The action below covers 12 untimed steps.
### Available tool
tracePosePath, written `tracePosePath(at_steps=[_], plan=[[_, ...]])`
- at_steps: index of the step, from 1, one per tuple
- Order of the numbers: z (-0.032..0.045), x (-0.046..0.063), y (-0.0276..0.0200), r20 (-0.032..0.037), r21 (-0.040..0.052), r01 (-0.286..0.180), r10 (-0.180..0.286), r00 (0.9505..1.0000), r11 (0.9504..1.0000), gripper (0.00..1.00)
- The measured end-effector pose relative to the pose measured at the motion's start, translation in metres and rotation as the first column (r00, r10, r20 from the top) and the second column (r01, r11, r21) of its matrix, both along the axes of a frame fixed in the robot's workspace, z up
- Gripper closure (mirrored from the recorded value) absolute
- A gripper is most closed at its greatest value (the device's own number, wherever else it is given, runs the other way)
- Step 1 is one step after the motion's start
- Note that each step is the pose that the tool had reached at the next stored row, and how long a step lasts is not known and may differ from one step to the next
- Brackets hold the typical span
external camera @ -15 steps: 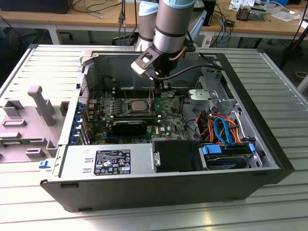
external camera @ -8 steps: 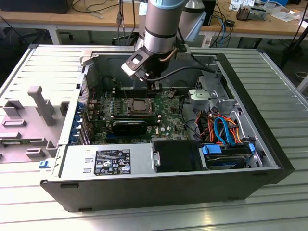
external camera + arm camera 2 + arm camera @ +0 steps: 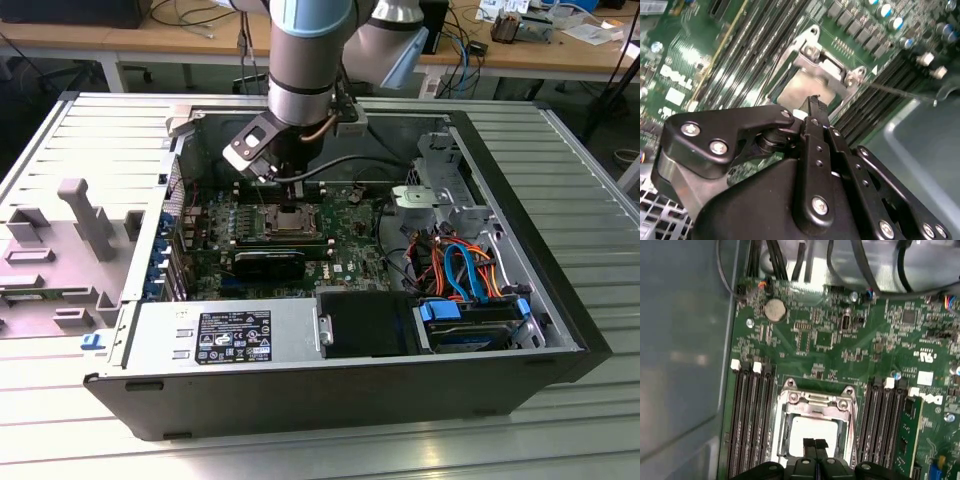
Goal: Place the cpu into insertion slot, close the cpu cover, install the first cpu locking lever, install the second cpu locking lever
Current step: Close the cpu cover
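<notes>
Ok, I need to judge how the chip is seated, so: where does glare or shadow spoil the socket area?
First wrist view: the cpu top glares almost white, its surface washed out. Second wrist view: it reads pale tan, with a bright patch on the cover. Exterior view: even light, no glare, but the slot looks dim under the gripper.

We find the slot [image 3: 268,222] in the middle of the board [image 3: 830,340], between two rows of memory slots [image 3: 750,420]. The cpu [image 3: 814,430] lies in it, with the cover [image 3: 816,400] down over its edges. The gripper [image 3: 815,444] hangs just above the cpu.
</notes>
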<state>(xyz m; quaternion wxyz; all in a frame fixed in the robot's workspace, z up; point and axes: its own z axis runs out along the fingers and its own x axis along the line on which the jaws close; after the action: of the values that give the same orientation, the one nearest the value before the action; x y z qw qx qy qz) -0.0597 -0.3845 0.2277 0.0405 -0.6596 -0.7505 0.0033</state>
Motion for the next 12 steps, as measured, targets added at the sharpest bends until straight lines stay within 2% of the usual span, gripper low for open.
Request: tracePosePath(at_steps=[5, 6, 12], plan=[[-0.0101, -0.010, -0.0019, 0.0000, 0.0001, 0.000, 0.000, 1.0000, 1.0000, 0.89], [-0.0142, -0.012, -0.0023, 0.0000, 0.0001, -0.001, 0.001, 1.0000, 1.0000, 0.89], [-0.0187, -0.014, -0.0030, -0.0001, -0.0001, -0.001, 0.001, 1.0000, 1.0000, 0.89]])
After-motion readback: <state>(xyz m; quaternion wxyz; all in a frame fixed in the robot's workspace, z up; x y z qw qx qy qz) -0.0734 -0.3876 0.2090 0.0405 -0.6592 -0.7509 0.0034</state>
